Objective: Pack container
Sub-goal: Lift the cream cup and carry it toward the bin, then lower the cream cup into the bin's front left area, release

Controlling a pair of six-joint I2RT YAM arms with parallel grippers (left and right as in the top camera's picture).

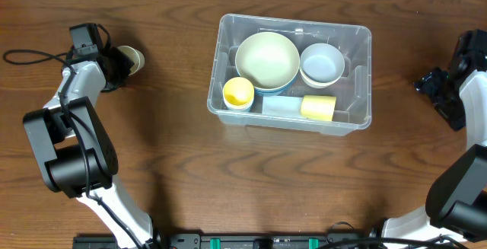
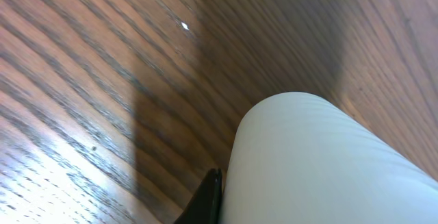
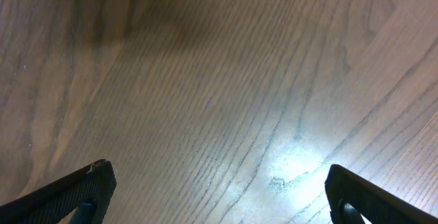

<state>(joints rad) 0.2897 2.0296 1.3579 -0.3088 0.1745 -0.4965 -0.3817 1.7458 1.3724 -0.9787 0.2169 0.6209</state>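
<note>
Over at ten o'clock the left gripper [image 1: 114,63] is clamped on one pale cup [image 1: 131,59]; only its wrist view shows a dark finger [image 2: 209,195] against the cup wall; dead centre, the container [image 1: 293,22] holds two bowls, a big green bowl [image 1: 266,60] and a small white bowl [image 1: 321,64], plus one upright yellow cup [image 1: 237,93]; at three o'clock the right gripper [image 1: 424,81], jaws wide apart over bare wood.

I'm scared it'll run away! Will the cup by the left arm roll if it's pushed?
Probably not, even if let go: the cup looks round-sided but seems to stand upright. It looks small and thin-walled, so it is likely light and easy to squash. The left end effector seems shut on it, so it should hold.
</note>
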